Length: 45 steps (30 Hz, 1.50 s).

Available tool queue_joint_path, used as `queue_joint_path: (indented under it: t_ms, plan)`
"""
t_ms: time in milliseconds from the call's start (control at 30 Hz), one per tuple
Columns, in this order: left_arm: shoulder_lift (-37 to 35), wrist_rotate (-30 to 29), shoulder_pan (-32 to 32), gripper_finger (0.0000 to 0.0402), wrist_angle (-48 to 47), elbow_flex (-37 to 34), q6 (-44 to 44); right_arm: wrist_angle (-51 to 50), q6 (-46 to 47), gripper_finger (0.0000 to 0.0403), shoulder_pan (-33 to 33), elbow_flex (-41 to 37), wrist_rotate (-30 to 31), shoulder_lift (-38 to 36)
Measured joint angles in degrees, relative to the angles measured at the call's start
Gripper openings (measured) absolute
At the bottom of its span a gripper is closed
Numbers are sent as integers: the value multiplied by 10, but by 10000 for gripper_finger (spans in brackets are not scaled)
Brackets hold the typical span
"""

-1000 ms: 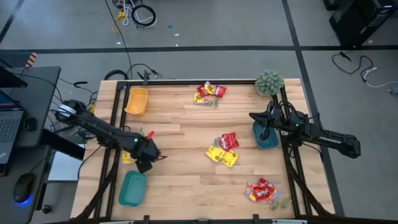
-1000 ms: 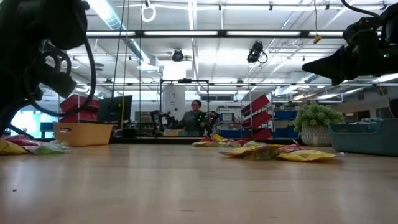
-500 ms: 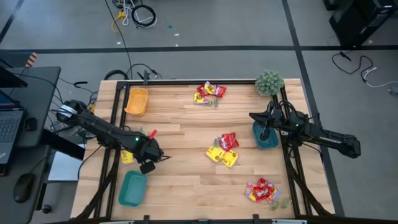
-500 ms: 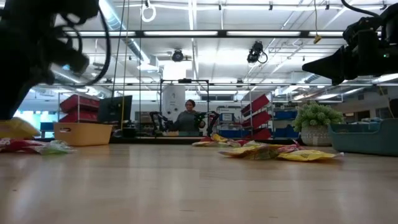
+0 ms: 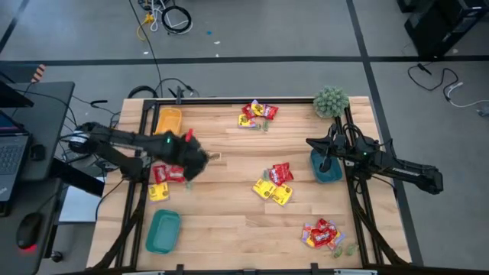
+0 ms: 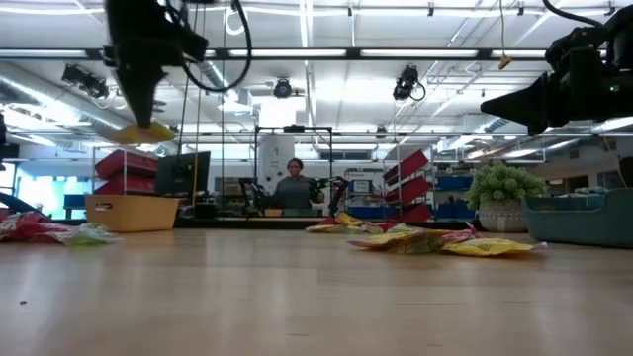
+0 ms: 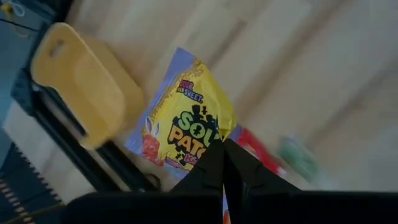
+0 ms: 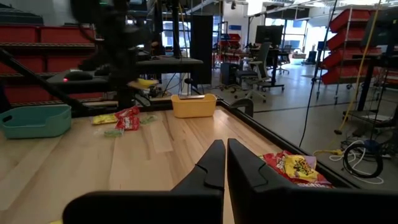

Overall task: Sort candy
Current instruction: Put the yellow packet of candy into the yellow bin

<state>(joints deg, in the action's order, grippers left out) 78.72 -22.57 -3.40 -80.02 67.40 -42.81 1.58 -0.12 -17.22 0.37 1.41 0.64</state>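
My left gripper (image 7: 224,163) is shut on a yellow candy packet (image 7: 186,121) and holds it high above the table's left side (image 6: 146,132). In the high view that gripper (image 5: 199,159) is between the yellow tray (image 5: 168,122) and a small left pile of red and yellow candy (image 5: 164,176) lying on the wood. My right gripper (image 5: 325,158) is shut with nothing in it, above the blue tray (image 5: 330,174) at the right edge. Other candy piles lie at the far edge (image 5: 257,113), the middle (image 5: 275,183) and the near right (image 5: 321,233). My left gripper pinches one edge of the yellow packet (image 7: 210,144) between its two fingertips. The fingers (image 6: 138,94) come from above, pointing down. The packet hangs just below them, lifted clear of the table and lying nearly flat (image 6: 146,132).
A teal tray (image 5: 163,231) sits at the near left corner. A fuzzy green plant (image 5: 331,101) stands at the far right corner. A dark frame (image 5: 229,100) rims the table. Bare wood lies between the piles. A person sits in the room beyond the far edge (image 6: 294,188).
My left gripper has shut on a yellow packet from the left pile, then risen and swung toward the table's far edge, near the yellow tray. The packet has been lifted clear of the table. The rest of that pile stays on the wood.
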Motion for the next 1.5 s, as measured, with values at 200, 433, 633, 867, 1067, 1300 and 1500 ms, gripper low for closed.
queue_joint_path:
  t_ms: [200, 433, 633, 867, 1067, 1300, 1500]
  plan:
    - [-11, -1, 167, 1, 6, 0, 129, 0, 0, 8, 0, 0, 0, 0]
    - [-24, 50, 340, 0, 19, 0, 256, 0, 0, 5, 0, 0, 0, 0]
    - [-23, 87, 429, 0, 64, 0, 337, 0, 0, 8, 0, 0, 0, 0]
    - [-13, 111, 512, 0, 77, -7, 385, 0, 0, 5, 0, 0, 0, 0]
    - [17, 130, 546, 0, 130, -55, 429, 0, 0, 7, 0, 0, 0, 0]
    - [61, 121, 564, 0, 176, -87, 439, 0, 0, 6, 0, 0, 0, 0]
    - [88, 119, 566, 9, 177, -87, 457, 0, 0, 7, 0, 0, 0, 0]
